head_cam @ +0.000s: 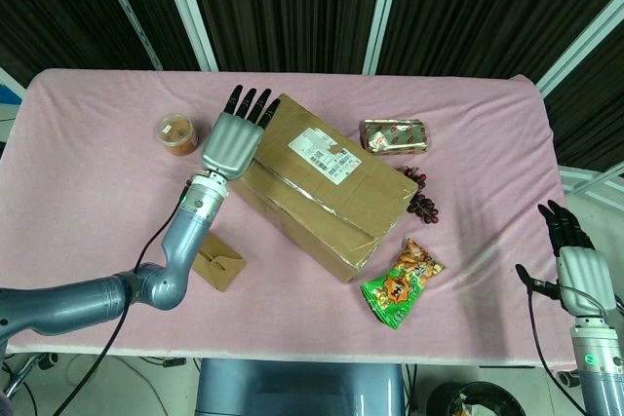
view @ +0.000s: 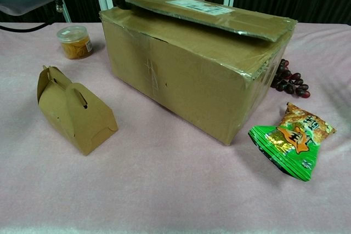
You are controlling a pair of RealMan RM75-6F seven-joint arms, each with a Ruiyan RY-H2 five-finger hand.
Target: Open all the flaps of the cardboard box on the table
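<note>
- Reaching over the far-left end of the cardboard box (head_cam: 322,187), our left hand (head_cam: 234,138) is lying flat with its fingers (head_cam: 255,104) straight and spread, holding nothing; whether the palm is actually touching the cardboard, we cannot tell.
- We are seeing the box sit directly to the right of that hand, set at a slant on the pink table (head_cam: 88,192), with a white shipping label (head_cam: 327,153) on its top flap (view: 214,15).
- From the chest view, that top flap is standing slightly lifted along its near edge, while the flap beneath it is lying flat and closed.
- We are holding our right hand (head_cam: 575,260) well apart from the box, out past the table's right edge, fingers pointing forward and close together, gripping nothing.
- Just to the left of the left hand, a small plastic tub with orange contents (head_cam: 177,132) is resting on the cloth.
- Below the left forearm, a small brown gable carton (head_cam: 216,262) is sitting near the table's front edge.
- Between our two hands, nearer the box, a green snack bag (head_cam: 402,283) is lying by the box's front corner, a bunch of dark grapes (head_cam: 421,197) is lying just beside its right end, and a shiny wrapped packet (head_cam: 394,135) is sitting behind it.
</note>
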